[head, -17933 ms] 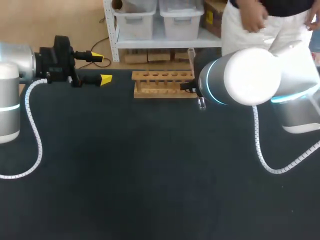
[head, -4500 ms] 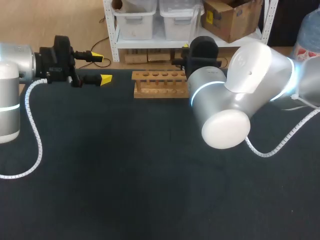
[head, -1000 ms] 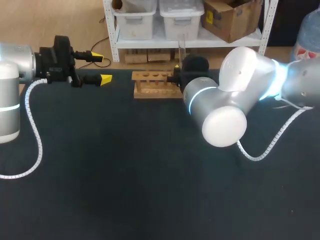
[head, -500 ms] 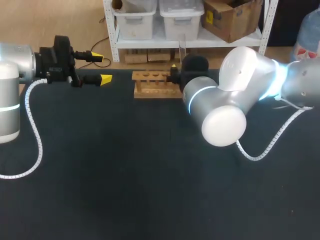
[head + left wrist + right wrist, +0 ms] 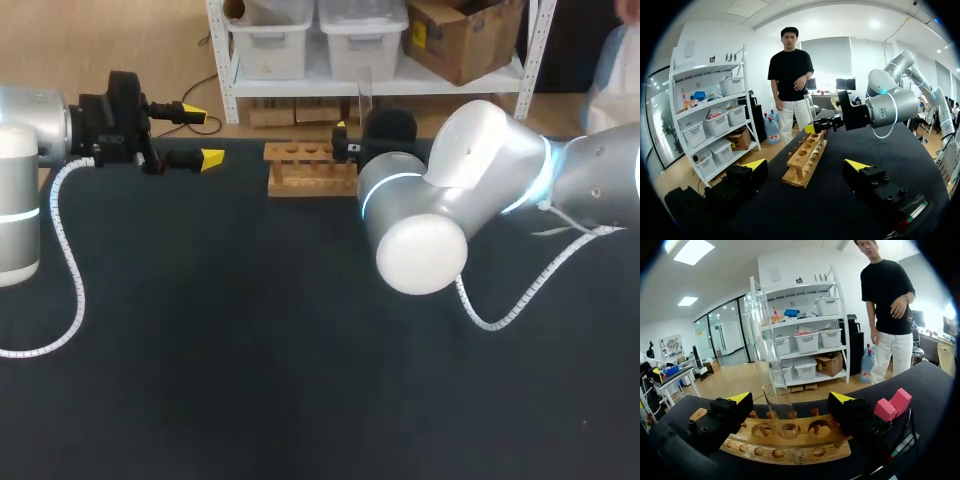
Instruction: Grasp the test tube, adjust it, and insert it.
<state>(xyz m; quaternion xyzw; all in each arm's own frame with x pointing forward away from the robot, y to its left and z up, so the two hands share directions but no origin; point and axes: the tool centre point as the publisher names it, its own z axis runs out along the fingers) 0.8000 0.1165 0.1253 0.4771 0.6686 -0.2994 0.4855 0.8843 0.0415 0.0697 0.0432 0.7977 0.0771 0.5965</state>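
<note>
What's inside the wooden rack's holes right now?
One test tube stands, tilted, in a hole of the wooden rack, between the open fingers of the right hand. The other holes in view look empty. From the head camera, the right arm covers the rack's end.

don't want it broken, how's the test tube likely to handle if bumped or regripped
The test tube looks like thin clear glass, so probably fragile and slippery. It seems to stand tall and tilted in the wooden rack, so a sideways bump may lever it against the hole.

Rack (image 5: 310, 168) (far edge), right arm (image 5: 450, 200) crowding it
</note>
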